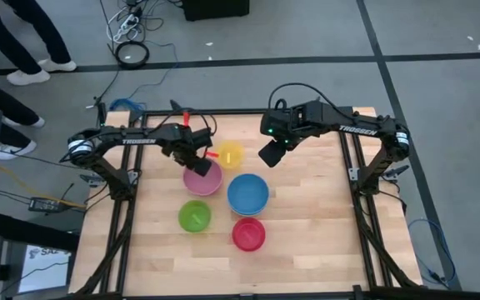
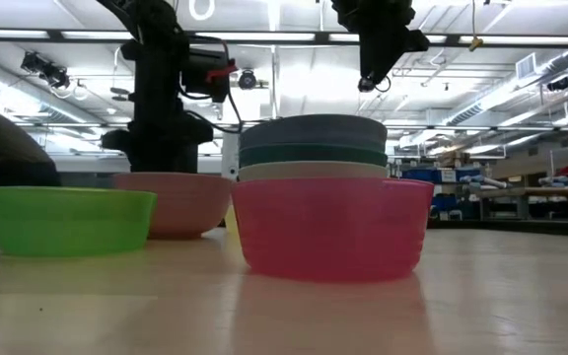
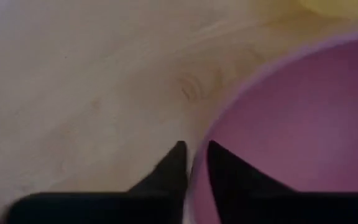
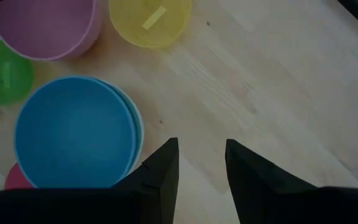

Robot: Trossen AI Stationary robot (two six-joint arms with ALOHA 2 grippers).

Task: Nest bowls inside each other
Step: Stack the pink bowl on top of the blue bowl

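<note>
Table [image 1: 307,250] of pale wood planks carries everything, with both dark arms reaching in from its far corners. Near the table's middle stands the blue bowl [image 1: 247,193], topmost of a stack; the low view shows a teal bowl [image 2: 314,155] and a white bowl [image 2: 314,171] layered beneath it. Just beside the stack, toward the left edge, sits the pink bowl [image 1: 202,179], and the left gripper [image 3: 191,163] is down at it with its fingers nearly together, one outside and one inside the wall, pinching the rim. The lime green bowl [image 1: 195,216] stands alone toward the near edge, left of the red bowl [image 1: 249,234], which sits just in front of the blue stack. The yellow bowl [image 1: 229,155] lies toward the far edge, close beside the pink one, possibly touching it, though the angle is poor. The right gripper [image 4: 202,163] hovers above bare wood beyond the blue stack, its fingers apart and holding nothing.
</note>
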